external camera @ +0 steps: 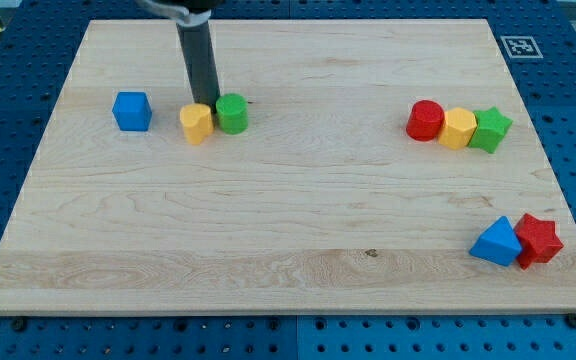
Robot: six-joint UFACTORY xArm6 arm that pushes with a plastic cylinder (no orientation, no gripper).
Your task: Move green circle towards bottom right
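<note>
One nudge matters: your tool, a bare rod with no jaws, has its tip (211, 102) between yellow block (196, 123) and green circle (232, 113); push diagonally along the bench (298, 200).

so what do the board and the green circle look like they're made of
The board looks like pale wood with a matte finish: grain lines and a small knot show. The green circle is probably painted wood or plastic: flat, even colour, no grain visible.
</note>
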